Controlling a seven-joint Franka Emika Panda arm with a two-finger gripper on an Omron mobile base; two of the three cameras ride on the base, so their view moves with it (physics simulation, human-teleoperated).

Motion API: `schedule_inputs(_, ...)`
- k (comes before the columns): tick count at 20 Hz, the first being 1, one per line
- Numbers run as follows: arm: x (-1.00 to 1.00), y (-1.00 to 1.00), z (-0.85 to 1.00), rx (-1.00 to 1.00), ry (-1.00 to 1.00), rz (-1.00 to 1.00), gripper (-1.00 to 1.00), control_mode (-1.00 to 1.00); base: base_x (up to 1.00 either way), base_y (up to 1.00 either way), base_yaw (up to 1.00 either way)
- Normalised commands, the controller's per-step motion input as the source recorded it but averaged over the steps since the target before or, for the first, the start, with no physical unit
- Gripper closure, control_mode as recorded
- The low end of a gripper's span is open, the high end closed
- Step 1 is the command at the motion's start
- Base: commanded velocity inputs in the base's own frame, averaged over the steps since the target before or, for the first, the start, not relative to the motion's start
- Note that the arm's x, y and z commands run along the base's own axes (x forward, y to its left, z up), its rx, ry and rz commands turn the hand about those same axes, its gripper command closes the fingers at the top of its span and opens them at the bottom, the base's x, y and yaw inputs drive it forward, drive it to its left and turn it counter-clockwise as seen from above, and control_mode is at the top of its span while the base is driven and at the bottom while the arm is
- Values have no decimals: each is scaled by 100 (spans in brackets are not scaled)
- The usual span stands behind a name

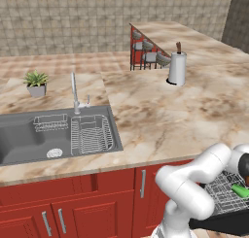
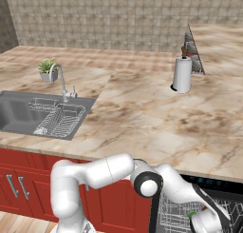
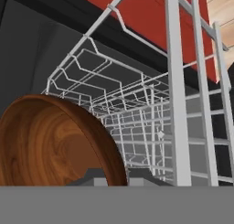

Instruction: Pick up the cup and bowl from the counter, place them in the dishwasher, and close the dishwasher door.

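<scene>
The bowl (image 3: 55, 143) sits, apparently tilted, in the dishwasher (image 3: 27, 49) rack (image 3: 137, 122), below the counter (image 1: 160, 115) right of the sink (image 1: 53, 132).

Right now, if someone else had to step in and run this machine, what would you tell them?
Tool: seemingly shut on the round brown wooden bowl, held at the dishwasher's pale grey wire rack.
Small green item, likely the cup, already lies in the rack.
Left: release the bowl, withdraw, close the flat black dishwasher door, now open.
</scene>
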Motion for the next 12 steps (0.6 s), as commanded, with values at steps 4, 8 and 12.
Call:
schedule_inputs(4,1,-2,-1,0,7,0,-100,-100,0,0,0)
schedule_inputs(8,0,-7,0,0,1,0,-100,-100,0,0,0)
schedule_inputs(12,0,-25,12,0,0,0,-100,-100,0,0,0)
